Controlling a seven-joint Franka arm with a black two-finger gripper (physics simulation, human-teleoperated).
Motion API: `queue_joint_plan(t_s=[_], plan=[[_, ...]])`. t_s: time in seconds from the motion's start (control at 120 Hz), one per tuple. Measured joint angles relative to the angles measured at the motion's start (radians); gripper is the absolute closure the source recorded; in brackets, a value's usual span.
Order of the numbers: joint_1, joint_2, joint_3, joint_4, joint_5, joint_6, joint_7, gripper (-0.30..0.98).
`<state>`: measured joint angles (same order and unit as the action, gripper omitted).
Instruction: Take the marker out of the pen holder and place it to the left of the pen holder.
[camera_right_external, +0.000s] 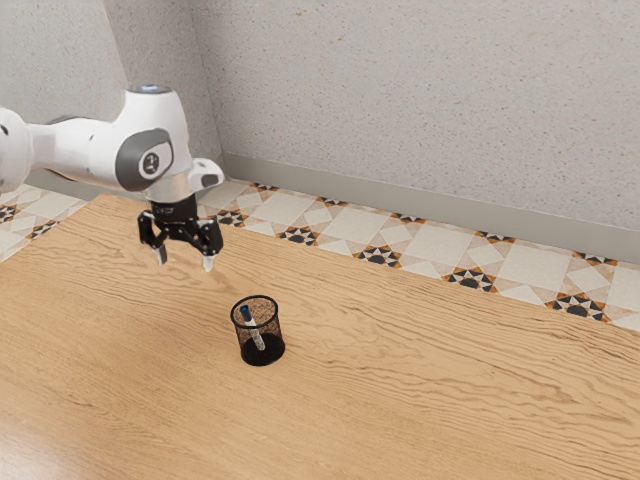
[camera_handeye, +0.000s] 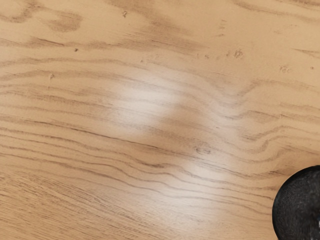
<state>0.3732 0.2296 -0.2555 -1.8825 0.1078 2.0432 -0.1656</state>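
Tiled floor (camera_right_external: 425, 248) flanks the table (camera_right_external: 450, 380); pen holder (camera_right_external: 273, 351) surrounds the marker (camera_right_external: 247, 314), pincer (camera_right_external: 184, 264) spread wide.

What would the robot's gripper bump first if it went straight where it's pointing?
Probably the table: the gripper points down, with the pen holder off to one side, though depth is unclear.

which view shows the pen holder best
The exterior view: it shows the whole holder, rim to base, with the marker leaning inside. The wrist view catches part of its round rim and dark inside, cut off at the edge.
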Motion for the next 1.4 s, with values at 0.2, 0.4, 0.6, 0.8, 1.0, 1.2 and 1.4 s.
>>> queue_joint_plan(t_s=[0.2,0.4,0.6,0.8,1.0,1.2,1.4], plan=[[-0.080,0.034,-0.008,0.020,-0.133,0.118,-0.085,0.00],[-0.137,0.075,-0.012,-0.007,-0.139,0.174,-0.145,0.00],[-0.145,0.099,-0.010,-0.032,-0.067,0.168,-0.191,0.00],[-0.163,0.095,-0.006,-0.031,-0.048,0.168,-0.226,0.00],[-0.186,0.012,-0.014,-0.111,-0.049,0.158,-0.253,0.00],[-0.187,-0.041,-0.017,-0.178,-0.059,0.161,-0.277,0.00],[-0.203,-0.047,-0.027,-0.187,-0.064,0.165,-0.295,0.00]])
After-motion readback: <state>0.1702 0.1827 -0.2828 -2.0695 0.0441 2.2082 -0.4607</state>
